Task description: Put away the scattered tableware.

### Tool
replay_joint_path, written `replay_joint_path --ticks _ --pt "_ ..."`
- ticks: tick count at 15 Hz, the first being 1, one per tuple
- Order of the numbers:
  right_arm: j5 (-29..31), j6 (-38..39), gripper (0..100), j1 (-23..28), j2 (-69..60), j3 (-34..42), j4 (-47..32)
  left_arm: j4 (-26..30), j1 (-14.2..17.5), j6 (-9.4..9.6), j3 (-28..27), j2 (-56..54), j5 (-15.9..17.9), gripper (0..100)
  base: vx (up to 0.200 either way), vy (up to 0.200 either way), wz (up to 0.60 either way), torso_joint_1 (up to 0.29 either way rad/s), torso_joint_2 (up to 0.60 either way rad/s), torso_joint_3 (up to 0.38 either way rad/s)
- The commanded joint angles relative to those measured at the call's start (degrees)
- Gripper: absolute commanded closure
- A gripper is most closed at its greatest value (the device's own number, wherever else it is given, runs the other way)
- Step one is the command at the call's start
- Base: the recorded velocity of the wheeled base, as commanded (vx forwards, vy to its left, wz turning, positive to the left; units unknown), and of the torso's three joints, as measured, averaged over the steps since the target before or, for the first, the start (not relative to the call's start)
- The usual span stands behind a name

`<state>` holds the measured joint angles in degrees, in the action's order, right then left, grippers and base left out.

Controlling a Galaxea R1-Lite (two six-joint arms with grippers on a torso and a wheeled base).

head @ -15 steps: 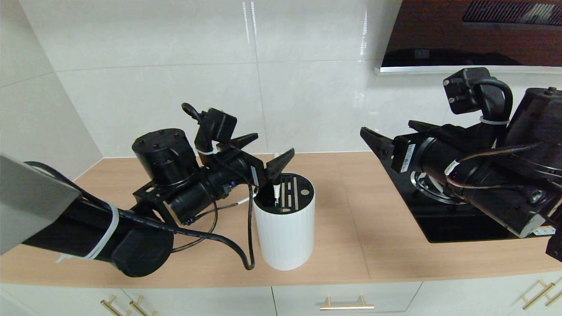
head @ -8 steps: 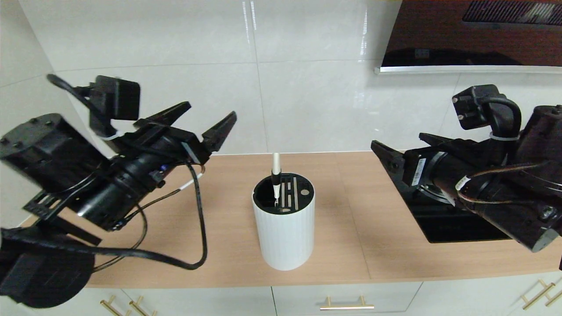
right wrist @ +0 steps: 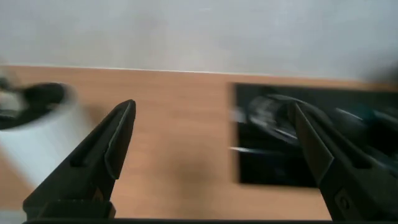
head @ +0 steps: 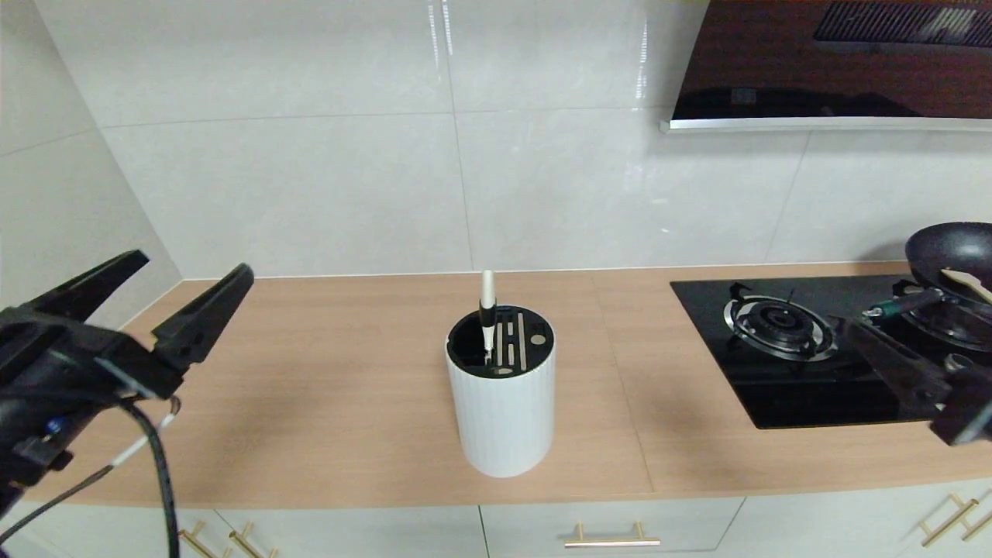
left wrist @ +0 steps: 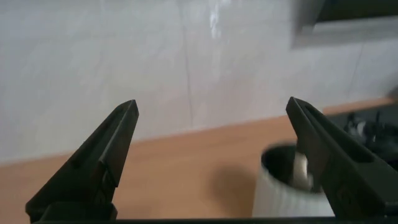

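A white cylindrical holder (head: 501,411) with a black slotted top stands mid-counter. A utensil with a cream handle (head: 487,293) stands upright in one of its slots. My left gripper (head: 194,267) hangs open and empty at the far left, well away from the holder. In the left wrist view the open left gripper (left wrist: 211,109) faces the holder (left wrist: 280,190) and the handle (left wrist: 302,169). My right gripper (head: 852,329) sits low at the right over the stove's front. The right wrist view shows the right gripper (right wrist: 212,109) open and empty, with the holder (right wrist: 37,134) off to one side.
A black gas stove (head: 775,364) takes up the counter's right end, with a dark pan (head: 949,248) on its far burner. A range hood (head: 837,70) hangs above it. The tiled wall runs behind, and drawers with gold handles (head: 612,536) lie below the counter edge.
Both arms have drawn back from the holder, the left one up and to the left, the right one down and to the right. The utensil stays standing in its slot.
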<state>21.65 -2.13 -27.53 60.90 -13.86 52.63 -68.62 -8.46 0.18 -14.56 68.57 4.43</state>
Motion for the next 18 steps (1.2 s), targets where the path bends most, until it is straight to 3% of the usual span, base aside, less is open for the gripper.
replay_joint_path --ticks 1,2,5,7,8,10,12,14,16,17,18 --pt "-0.91 -1.47 0 11.79 -22.58 11.14 -4.29 15.36 1.17 -0.71 5.59 -19.7 -0.12 0 0.0 0.0 0.0 0.0 0.0 0.0" --pt "-1.52 -2.79 0 12.85 -30.05 10.52 -11.23 26.96 1.17 -2.47 4.89 -28.41 0.15 0 0.0 0.0 0.0 0.0 0.0 0.0" --pt "-1.7 -8.15 0 15.84 -47.81 7.01 -31.18 53.15 1.17 -2.91 2.08 -48.45 0.23 0 0.0 0.0 0.0 0.0 0.0 0.0" --pt "-3.11 -8.85 0 17.77 -55.45 3.31 -44.8 67.13 1.08 -2.91 -0.47 -58.03 0.15 0 0.0 0.0 0.0 0.0 0.0 0.0" --pt "-2.84 -8.5 0 17.86 -55.1 3.14 -43.57 71.35 1.08 -2.91 -0.91 -61.8 0.15 0 0.0 0.0 0.0 0.0 0.0 0.0" --pt "-2.75 -8.77 0 19.97 -55.1 3.67 -40.85 71.61 1.08 -3.61 0.32 -63.12 -3.02 0 0.0 0.0 0.0 0.0 0.0 0.0" --pt "-4.07 -8.85 0 28.23 -58.79 4.9 -42.61 68.09 1.17 -5.19 0.58 -63.12 -8.29 0 0.0 0.0 0.0 0.0 0.0 0.0" --pt "-2.58 -8.94 0 28.05 -60.29 9.64 -42.08 67.13 3.89 -5.28 1.64 -63.21 -10.31 0 0.0 0.0 0.0 0.0 0.0 0.0" --pt "-0.64 -8.77 0 27.88 -60.73 12.45 -38.48 67.92 8.37 -4.58 3.39 -68.04 -9.17 0 0.0 0.0 0.0 0.0 0.0 0.0" --pt "-0.73 -7.97 0 27.88 -60.82 13.86 -39.0 67.21 8.64 -2.47 7.96 -68.57 -9.52 0 0.0 0.0 0.0 0.0 0.0 0.0" --pt "-0.82 -6.66 0 27.88 -60.82 13.77 -40.15 65.19 8.64 -2.47 10.51 -68.57 -11.37 0 0.0 0.0 0.0 0.0 0.0 0.0"
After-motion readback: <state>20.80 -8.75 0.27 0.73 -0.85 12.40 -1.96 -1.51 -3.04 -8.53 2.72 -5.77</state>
